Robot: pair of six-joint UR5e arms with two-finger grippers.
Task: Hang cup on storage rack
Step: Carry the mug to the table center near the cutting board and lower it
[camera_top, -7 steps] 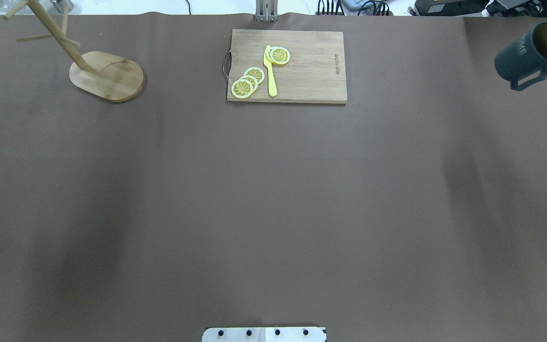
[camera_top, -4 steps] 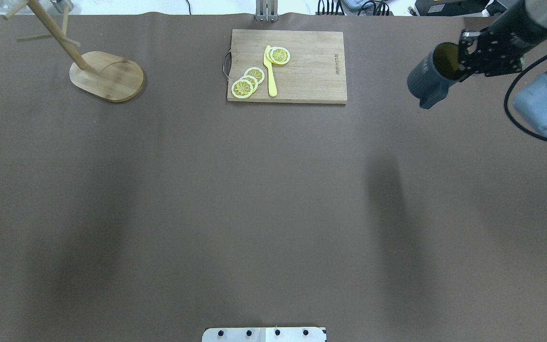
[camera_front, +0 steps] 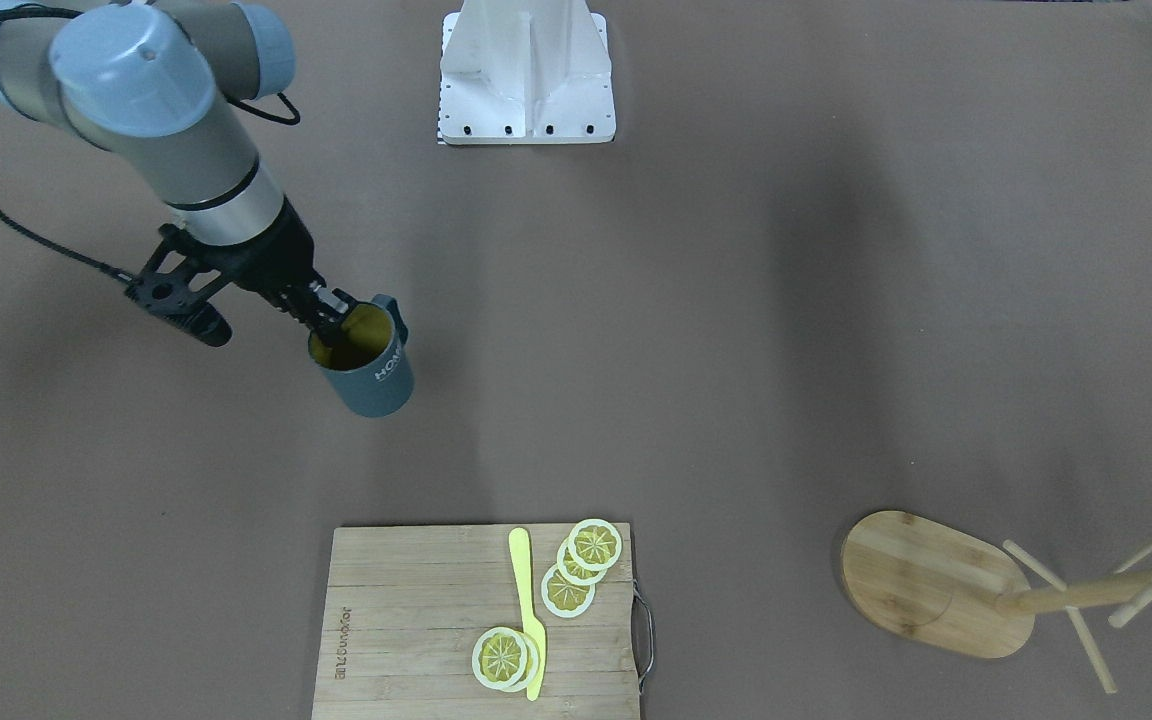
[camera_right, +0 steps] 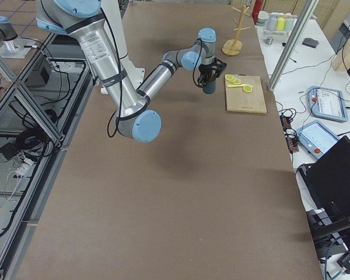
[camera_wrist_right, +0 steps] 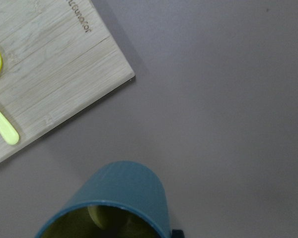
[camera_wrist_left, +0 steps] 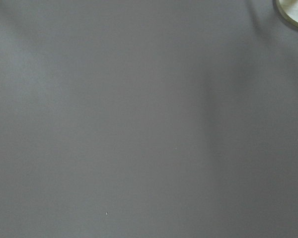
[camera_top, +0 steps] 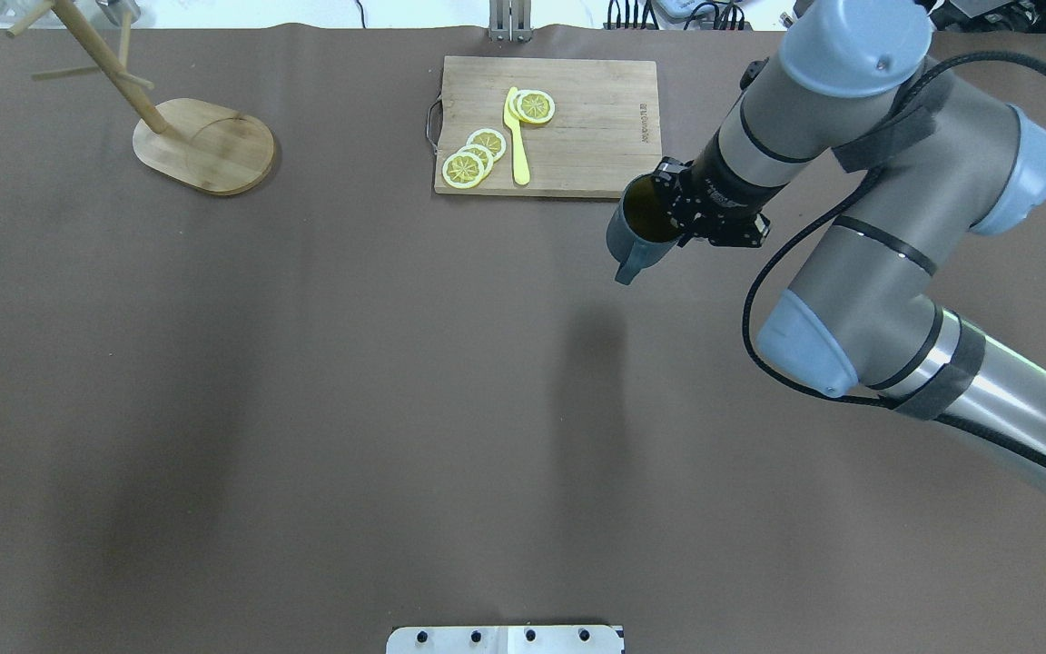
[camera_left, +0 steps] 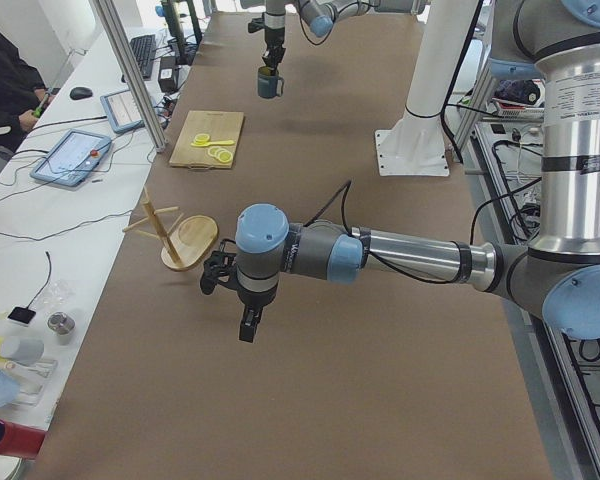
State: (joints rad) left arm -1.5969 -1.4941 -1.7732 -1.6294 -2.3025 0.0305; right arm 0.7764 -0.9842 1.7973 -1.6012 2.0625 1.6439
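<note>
Teal-blue and matte, the cup (camera_top: pixel 636 238) hung tilted off the table (camera_top: pixel 305 409), its shadow lying apart from it on the brown cover. In the overhead view it sat at about 1 o'clock from the table's middle, just off the cutting board (camera_top: pixel 577 136) at that board's 5 o'clock corner, with the loop handle pointing toward 7 o'clock. Its yellowish inside showed nothing but the dark finger reaching in.

The right gripper (camera_top: pixel 673 216) was clamped on the cup's rim, one finger inside the wall and one outside. The left gripper (camera_left: pixel 245 320) showed only in the view from the table's left end, hanging over bare table, and I cannot tell whether its jaws were apart or together.

The storage rack (camera_top: pixel 205 145) stood at 10 o'clock near the far corner, well apart from the cup, no mug on its pegs. Lemon slices (camera_top: pixel 473 159) and a yellow knife (camera_top: pixel 516 136) lay on the board at 12 o'clock.

The rack's upper pegs were cut off by the overhead frame. The cup's pale lettering read only in part in the front view, and the finger inside was mostly hidden by the wall.
</note>
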